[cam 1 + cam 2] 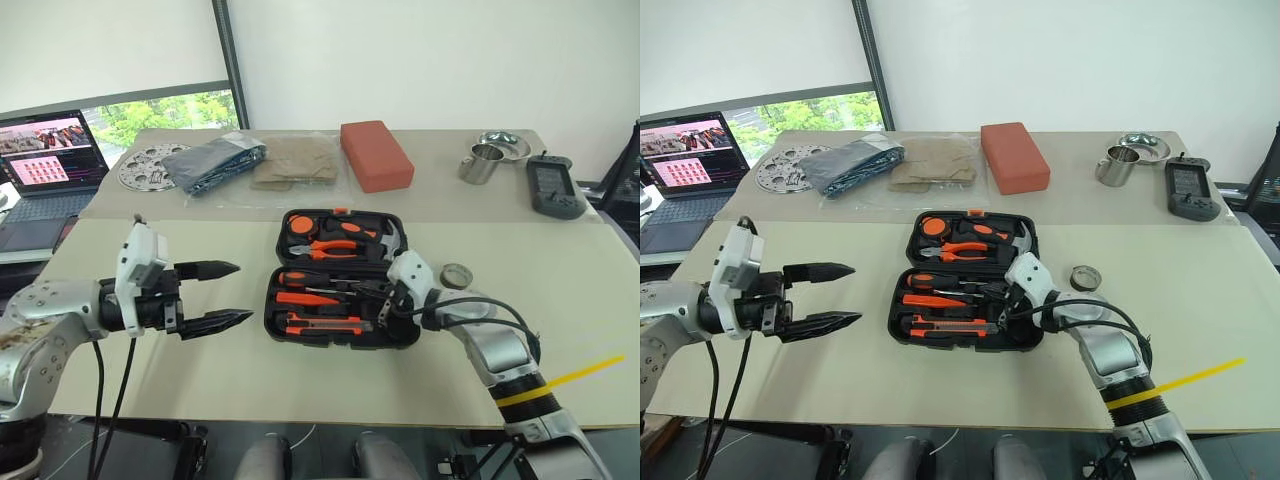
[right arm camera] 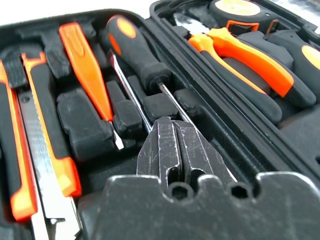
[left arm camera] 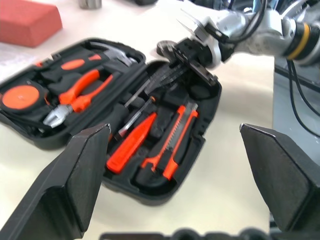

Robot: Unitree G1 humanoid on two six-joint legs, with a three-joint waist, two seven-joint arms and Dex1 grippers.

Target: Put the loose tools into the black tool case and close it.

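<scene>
The black tool case (image 1: 340, 341) lies open at the middle of the table. Its near half holds a black-and-orange screwdriver (image 2: 132, 47), a slim orange tool (image 2: 87, 65) and the utility knife (image 2: 42, 135). My right gripper (image 1: 385, 298) is shut, its tips (image 2: 175, 125) down in that half's right end, over the screwdriver's steel shaft. I cannot tell whether they pinch the shaft. A small round grey object sits on the table just right of the case. My left gripper (image 1: 244, 292) hovers open and empty to the left of the case.
The case's far half holds pliers (image 1: 335, 247), a hammer (image 1: 392, 238) and a tape measure (image 1: 298, 225). Along the back are a red-orange block (image 1: 375, 153), folded cloths (image 1: 215, 160), a perforated metal disc (image 1: 143, 165), a steel cup (image 1: 481, 163), a bowl (image 1: 505, 145) and a handheld device (image 1: 555, 187). A laptop (image 1: 45, 165) stands far left.
</scene>
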